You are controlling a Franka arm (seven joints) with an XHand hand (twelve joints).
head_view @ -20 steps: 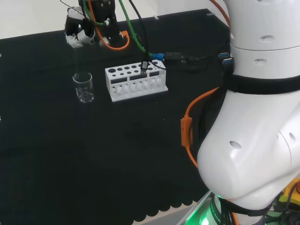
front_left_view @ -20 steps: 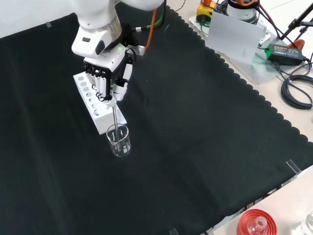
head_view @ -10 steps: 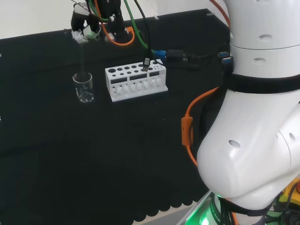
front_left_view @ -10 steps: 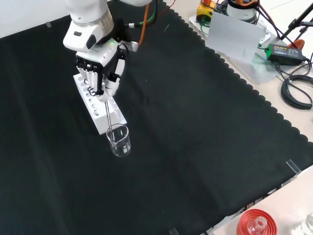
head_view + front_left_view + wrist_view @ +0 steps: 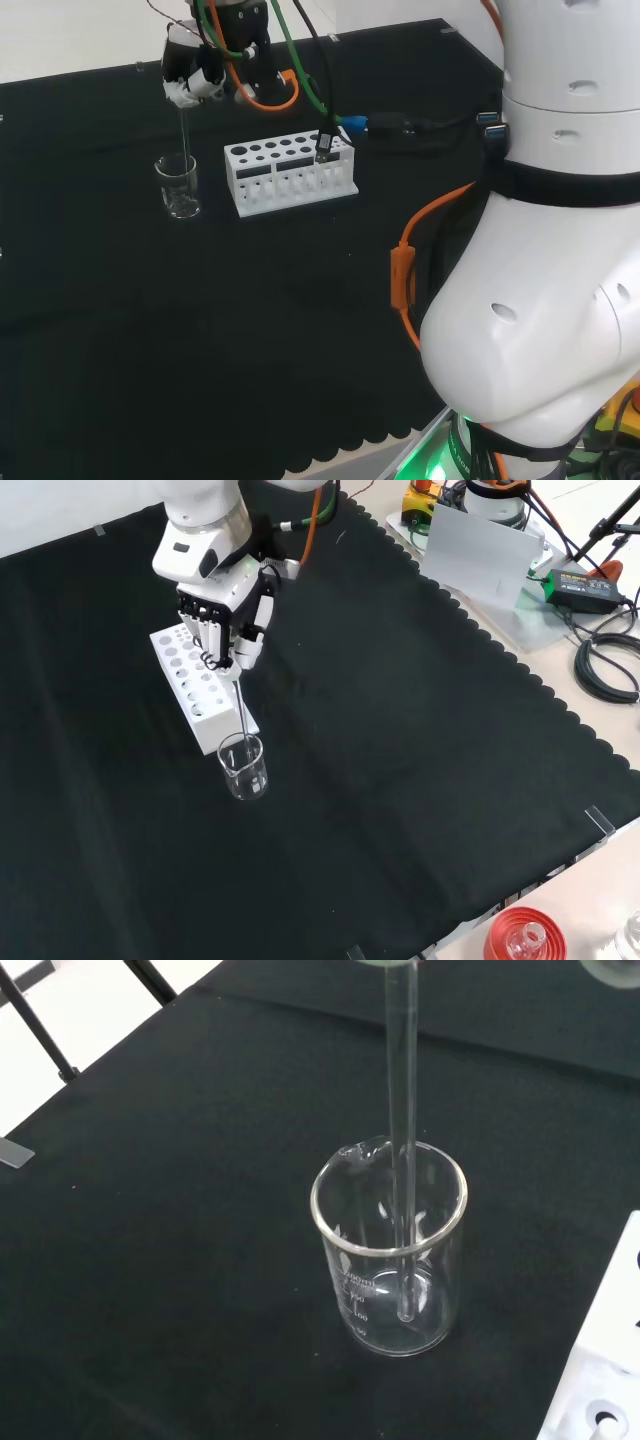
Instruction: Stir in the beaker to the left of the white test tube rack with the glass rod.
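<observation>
The fingers of the hand pinch the glass rod, which hangs almost upright with its lower end inside the beaker, just beside the white test tube rack on the black-clothed tabletop.

I see, in the head view, the beaker left of the rack; the glass rod stands in the beaker.
</observation>
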